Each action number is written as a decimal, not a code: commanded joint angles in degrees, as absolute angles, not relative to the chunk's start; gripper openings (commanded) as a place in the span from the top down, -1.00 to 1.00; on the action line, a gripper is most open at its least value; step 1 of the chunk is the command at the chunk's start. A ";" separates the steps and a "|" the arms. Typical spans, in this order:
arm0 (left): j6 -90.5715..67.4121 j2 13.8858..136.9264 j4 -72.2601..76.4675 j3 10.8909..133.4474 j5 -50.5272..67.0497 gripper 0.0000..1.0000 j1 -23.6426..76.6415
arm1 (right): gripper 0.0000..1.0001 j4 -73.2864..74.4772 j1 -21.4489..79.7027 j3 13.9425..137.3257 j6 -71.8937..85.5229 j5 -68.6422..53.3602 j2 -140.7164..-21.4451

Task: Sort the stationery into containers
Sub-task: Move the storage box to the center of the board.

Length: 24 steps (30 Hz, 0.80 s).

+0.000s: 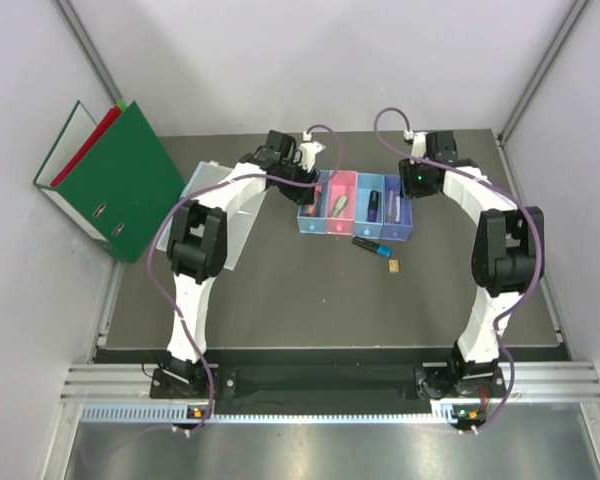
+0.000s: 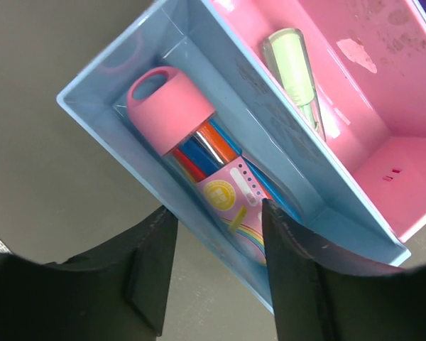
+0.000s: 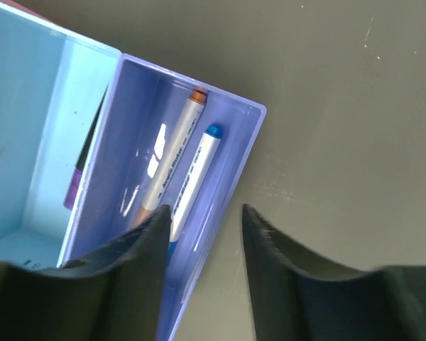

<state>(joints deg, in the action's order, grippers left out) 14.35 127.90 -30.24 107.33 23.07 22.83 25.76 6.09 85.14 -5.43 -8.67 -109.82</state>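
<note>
Toward the far-left corner of the tabletop (image 1: pixel 280 290) lean the green and red binders (image 1: pixel 120 180), with a clear sleeve (image 1: pixel 202 185) lying flat beside them; neither belongs to the job. Next comes the left end effector (image 2: pixel 214 220), fingers spread and holding nothing, poised over the outer left wall of the light blue bin (image 2: pixel 177 42). A pink-capped tube of coloured pens (image 2: pixel 199 163) lies inside it, and a green highlighter (image 2: pixel 292 64) lies in the pink bin (image 2: pixel 383 106) alongside. The joined row of bins sits near the middle of the far edge.

Further right, the blue bin (image 3: pixel 28 106) holds a dark item (image 3: pixel 82 177) with a purple band, mostly cut off by the bin wall, so I cannot name it. The purple bin (image 3: pixel 234 153) at the row's right end holds an orange-tipped marker (image 3: pixel 174 153) and a blue-tipped marker (image 3: pixel 195 177) side by side. The right end effector (image 3: pixel 202 213) is likewise spread and empty, straddling that bin's outer wall.

Two pieces lie loose just on the near side of the bins, toward the right — a dark pen (image 1: pixel 370 245) with a teal end and a tiny tan block (image 1: pixel 393 265). The sorting looks nearly finished to me. The next move calls for both end effectors to close where they are, over the bins. Neither wrist view shows those two pieces, and the block is too small to make out its shape.
</note>
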 commanded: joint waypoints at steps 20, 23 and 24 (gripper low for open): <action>16.00 123.40 -29.18 99.76 21.27 0.90 23.20 | 0.59 23.03 10.81 85.17 -6.50 -8.09 -111.01; 15.73 122.79 -29.70 99.14 21.71 0.88 23.20 | 0.65 23.03 12.04 84.73 -6.94 -7.74 -110.48; 15.56 122.61 -30.06 98.88 21.62 0.88 23.20 | 0.67 23.11 12.74 84.64 -7.29 -7.47 -110.39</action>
<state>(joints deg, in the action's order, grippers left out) 12.10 124.49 -25.45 101.41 15.51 21.78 26.98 9.10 85.12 -6.00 -5.28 -110.91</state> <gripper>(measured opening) 0.120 0.190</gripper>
